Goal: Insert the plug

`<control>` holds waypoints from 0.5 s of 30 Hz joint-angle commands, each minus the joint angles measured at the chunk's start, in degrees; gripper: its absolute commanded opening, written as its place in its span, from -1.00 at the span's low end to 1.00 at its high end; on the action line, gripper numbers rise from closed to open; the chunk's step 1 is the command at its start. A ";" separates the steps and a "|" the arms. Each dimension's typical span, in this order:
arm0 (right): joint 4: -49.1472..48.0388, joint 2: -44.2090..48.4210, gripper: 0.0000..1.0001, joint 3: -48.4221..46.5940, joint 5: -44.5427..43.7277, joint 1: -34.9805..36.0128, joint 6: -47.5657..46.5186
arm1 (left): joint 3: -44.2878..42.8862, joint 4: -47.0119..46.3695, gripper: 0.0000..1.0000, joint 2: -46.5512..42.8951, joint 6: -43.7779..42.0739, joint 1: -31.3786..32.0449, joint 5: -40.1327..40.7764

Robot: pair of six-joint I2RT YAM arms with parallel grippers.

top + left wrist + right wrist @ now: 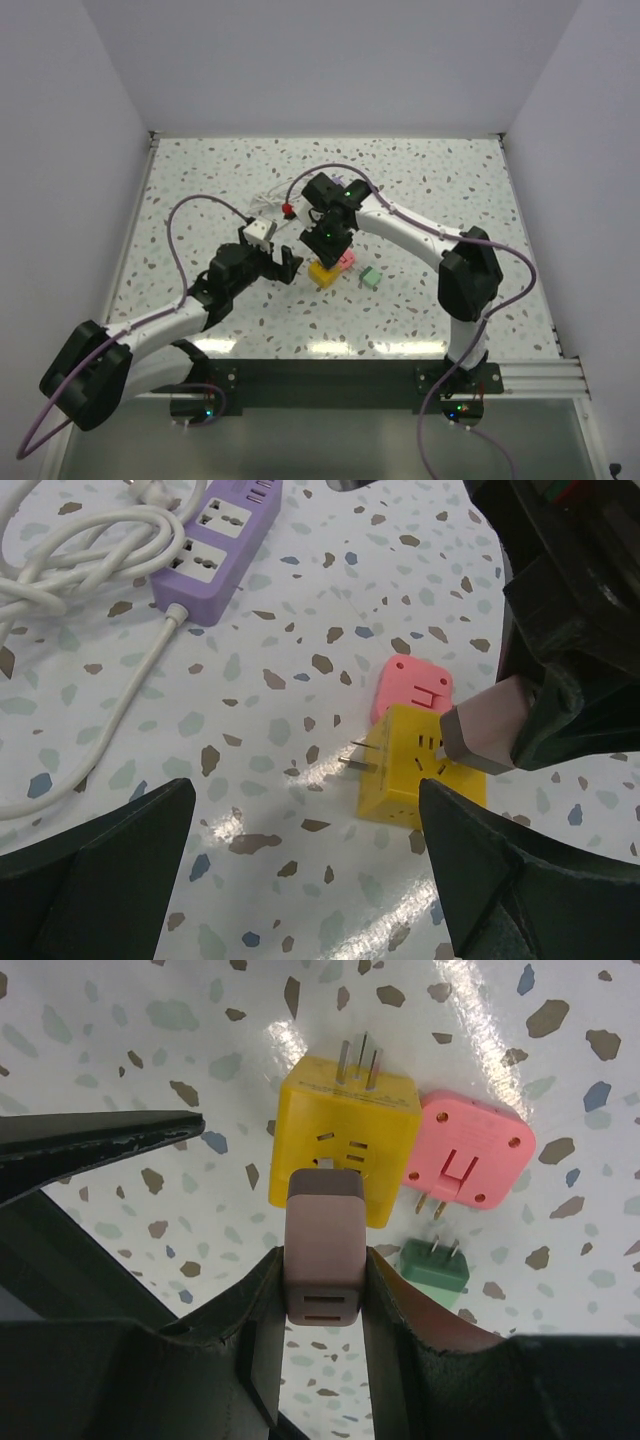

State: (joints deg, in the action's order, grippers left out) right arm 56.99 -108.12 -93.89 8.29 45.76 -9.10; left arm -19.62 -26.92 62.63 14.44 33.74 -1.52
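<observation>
1. Mauve rectangular plug block (323,1222): task item. Clenched between the right jaws, gripped on its two long sides, with one slotted end facing the wrist camera. It is held directly over the slotted face of item 2. Whether the two touch cannot be told.

2. Yellow plastic cube adapter (345,1145): lies on the desk with its socket face up. Its metal prongs stick out sideways, level with the surface.

3. Pink square plastic adapter (470,1160): flat on the desk, touching one side of the yellow cube. Short prongs show at its edge.

4. Small green plug (435,1268): on the desk near the pink adapter, prongs pointing towards it.

5. Purple multi-socket power strip (215,545): on the desk, well apart from the yellow cube, sockets up.

6. White coiled cable (80,535): runs from the end of the power strip and is looped beside it.

7. Left jaws: released and spread wide, grasping nothing. They sit low over the desk, near the yellow cube and facing it.

8. White speckled terrazzo-pattern desk (450,190): carries items 2 to 6.
</observation>
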 commanded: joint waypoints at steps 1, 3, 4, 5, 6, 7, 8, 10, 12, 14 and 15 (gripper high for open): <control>5.49 -1.30 -1.00 -4.28 -2.14 0.21 -1.27 | 0.90 -1.65 1.00 -1.37 1.03 -0.69 -1.38; 6.55 -2.62 -1.00 -5.69 -2.58 0.12 -1.27 | 1.07 -2.09 1.00 -1.55 1.21 -0.78 -1.64; 6.99 -3.06 -1.00 -6.65 -2.76 0.21 -1.35 | 1.33 -2.09 1.00 -1.63 1.21 -0.78 -1.73; 7.17 -3.68 -1.00 -7.10 -3.02 0.21 -1.36 | 1.34 -2.09 1.00 -1.81 1.21 -0.86 -1.73; 7.43 -3.94 -1.00 -7.45 -3.54 0.12 -1.36 | 1.42 -2.09 1.00 -1.90 1.21 -0.87 -1.73; 7.95 -4.29 -1.00 -8.32 -3.64 0.21 -1.36 | 1.51 -2.09 1.00 -2.07 1.21 -0.78 -1.73; 8.31 -4.64 -1.00 -8.85 -3.64 0.21 -1.36 | 1.42 -2.17 1.00 -2.07 1.21 -0.95 -1.73; 9.01 -5.61 -1.00 -9.99 -3.64 0.21 -1.44 | 1.60 -2.17 1.00 -2.25 1.12 -0.95 -1.82; 9.54 -6.92 -1.00 -10.79 -3.72 0.12 -1.53 | 1.60 -2.17 1.00 -2.34 1.12 -1.04 -2.17; 11.12 -7.81 -1.00 -12.19 -4.25 0.21 -1.53 | 1.69 -2.17 1.00 -2.51 1.12 -1.04 -2.35; 11.38 -8.16 -1.00 -12.37 -4.25 0.12 -1.79 | 1.77 -2.17 1.00 -2.77 1.21 -1.04 -2.44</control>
State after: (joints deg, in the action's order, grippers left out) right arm 64.77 -115.20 -103.57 5.13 45.76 -9.41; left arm -18.74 -26.96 61.28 14.48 33.30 -2.87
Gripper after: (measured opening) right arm 0.352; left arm 0.997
